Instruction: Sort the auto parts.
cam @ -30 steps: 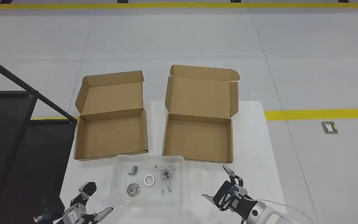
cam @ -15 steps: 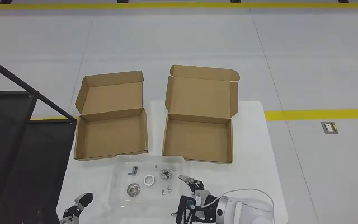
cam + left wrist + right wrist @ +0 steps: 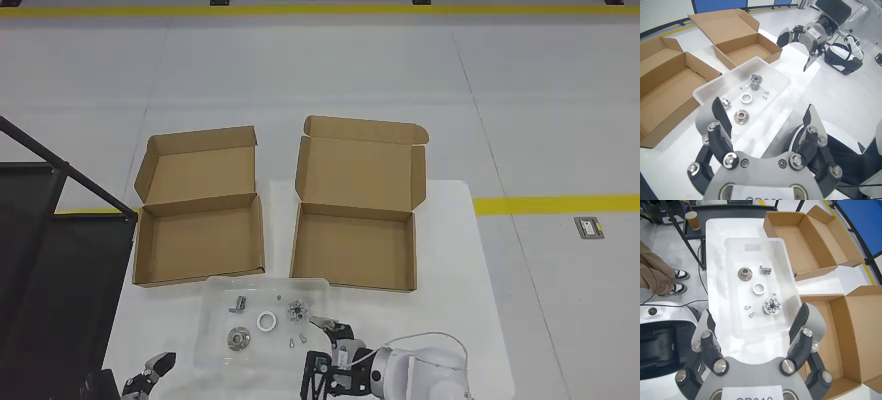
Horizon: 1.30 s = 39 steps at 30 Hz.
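The right hand hangs spread wide, with nothing between its ribbed pads, over the near end of the clear tray. Directly below its gap lie two small screws. Just toward one pad the slotted hub stands upright, close to the tray wall. Farther out from the fingertips come a tiny nut and the plain ring, then the flanged disc and the bracket block side by side, none of them touching. Past the wall on the hub's side sit the nearer box and the farther box, both open and bare inside, so the sorting looks barely begun.

The left hand is likewise spread and empty. It is held back off the tray's other end above the desk, with the flanged disc nearest its fingertips.

The step in hand appears to be a first pick by the right hand. The hub is probably the soundest target, being tall, upright and solid enough to pinch firmly. The hand would do well to centre over it and come straight down. It should be turned so that neither finger must squeeze between hub and wall, and should close on the round body. The flat-lying screws will likely skid on the slick plastic. The light tray may shift if a finger snags its rim.
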Each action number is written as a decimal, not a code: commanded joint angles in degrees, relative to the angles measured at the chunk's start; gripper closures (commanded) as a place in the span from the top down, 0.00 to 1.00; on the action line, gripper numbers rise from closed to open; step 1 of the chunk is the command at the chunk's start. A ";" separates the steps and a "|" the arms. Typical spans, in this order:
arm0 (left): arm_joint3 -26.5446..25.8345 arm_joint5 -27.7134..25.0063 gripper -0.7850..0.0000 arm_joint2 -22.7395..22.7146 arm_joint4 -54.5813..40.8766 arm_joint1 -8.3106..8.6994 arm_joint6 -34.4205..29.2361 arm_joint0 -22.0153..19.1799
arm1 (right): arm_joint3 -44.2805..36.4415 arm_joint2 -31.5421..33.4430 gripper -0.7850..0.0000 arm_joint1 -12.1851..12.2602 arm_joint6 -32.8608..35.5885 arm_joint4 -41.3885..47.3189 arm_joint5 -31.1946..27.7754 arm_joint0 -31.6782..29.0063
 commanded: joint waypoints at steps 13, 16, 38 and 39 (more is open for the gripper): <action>6.65 1.37 1.00 -0.57 -8.12 0.02 -0.71 -4.51 | 20.15 -18.17 1.00 -8.98 15.64 9.38 3.75 24.75; 7.17 1.20 1.00 -0.34 -8.23 -0.02 -0.54 -4.84 | 24.61 -20.89 1.00 -10.91 19.50 11.97 2.98 28.55; 7.26 1.25 1.00 -0.16 -8.15 -0.04 -0.57 -5.01 | 47.10 -27.24 0.95 -19.82 22.56 17.32 6.88 39.21; 7.26 1.25 1.00 -0.16 -8.15 -0.04 -0.57 -5.01 | 47.94 -27.35 0.90 -20.11 22.42 17.39 6.99 39.40</action>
